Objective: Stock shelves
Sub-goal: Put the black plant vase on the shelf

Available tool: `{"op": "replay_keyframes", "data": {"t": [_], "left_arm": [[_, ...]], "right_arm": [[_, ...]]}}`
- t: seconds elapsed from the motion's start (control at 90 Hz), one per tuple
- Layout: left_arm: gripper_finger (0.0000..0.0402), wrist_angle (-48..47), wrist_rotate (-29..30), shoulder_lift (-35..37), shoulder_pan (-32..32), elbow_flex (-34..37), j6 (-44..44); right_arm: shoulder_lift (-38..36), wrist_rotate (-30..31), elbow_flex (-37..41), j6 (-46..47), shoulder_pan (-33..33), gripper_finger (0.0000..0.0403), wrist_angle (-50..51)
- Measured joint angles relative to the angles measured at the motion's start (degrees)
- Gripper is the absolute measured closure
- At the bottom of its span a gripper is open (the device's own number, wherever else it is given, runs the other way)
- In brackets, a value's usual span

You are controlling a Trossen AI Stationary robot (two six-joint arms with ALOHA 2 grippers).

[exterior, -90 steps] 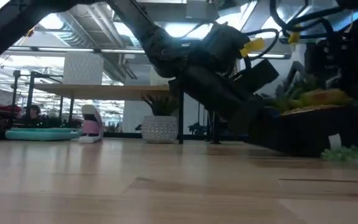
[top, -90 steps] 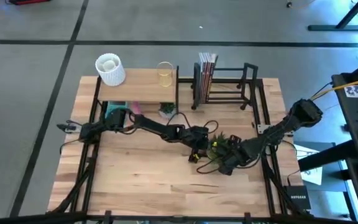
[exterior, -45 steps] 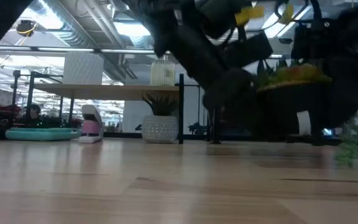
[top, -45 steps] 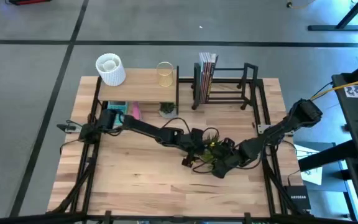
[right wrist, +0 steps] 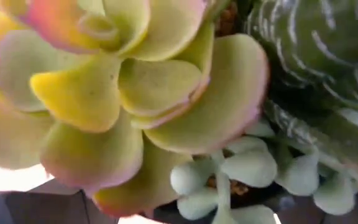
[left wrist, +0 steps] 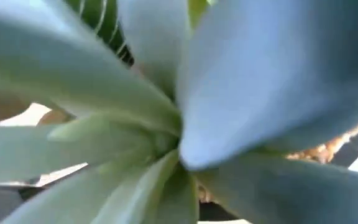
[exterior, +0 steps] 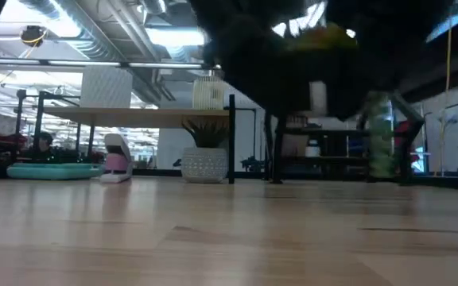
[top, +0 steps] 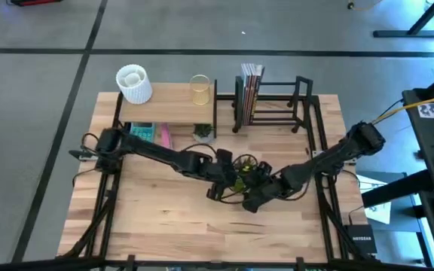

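A dark planter of succulents hangs above the middle of the table between my two grippers. In the low view its dark underside is clear of the tabletop and a green strand trails below it. My left gripper is at its left side and my right gripper at its right side. Leaves fill both wrist views, pale blue-green ones and a yellow-pink rosette. The wood-board shelf and the black bar rack stand at the far edge. My left gripper holds the planter at its left side, coming in level from the table's left. Leaves and the gripper hide the place of contact. My right gripper holds the planter's right side, coming from the table's right. Its fingers are hidden too. The planter hangs lifted clear.
On the wood shelf stand a white patterned cup and a glass. Below it are a teal dish, a pink thing and a small white potted plant. Books stand in the black rack.
Both grippers have gone up and toward the table's left with the planter between them. The planter sat on the table a second ago and now hangs well clear of it, its green strand dangling.
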State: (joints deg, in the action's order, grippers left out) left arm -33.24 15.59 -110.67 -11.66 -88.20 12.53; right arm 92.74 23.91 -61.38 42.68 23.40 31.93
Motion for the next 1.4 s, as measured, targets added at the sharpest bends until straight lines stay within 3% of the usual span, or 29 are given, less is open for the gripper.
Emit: {"op": "replay_keyframes", "data": {"t": [0.467,0.811,1.056,1.4], "left_arm": [[0.012,-22.28,8.34,19.72,-3.67,8.76,-15.91],[0.012,-36.11,19.69,35.63,-4.53,13.49,-27.84],[0.012,-36.26,25.85,43.96,-0.44,20.02,-28.67],[0.012,-28.88,30.3,47.92,9.18,32.93,-20.35]], "right_arm": [[15.53,-2.28,-28.17,-18.28,-9.85,0.01,3.36],[26.87,-6.1,-47.94,-28.09,-18.54,0.0101,1.9],[33.26,-8.7,-58.89,-32.33,-23.72,0.0101,2.31],[36.3,-9.8,-60.14,-34.0,-29.19,0.0101,0.9]]}}
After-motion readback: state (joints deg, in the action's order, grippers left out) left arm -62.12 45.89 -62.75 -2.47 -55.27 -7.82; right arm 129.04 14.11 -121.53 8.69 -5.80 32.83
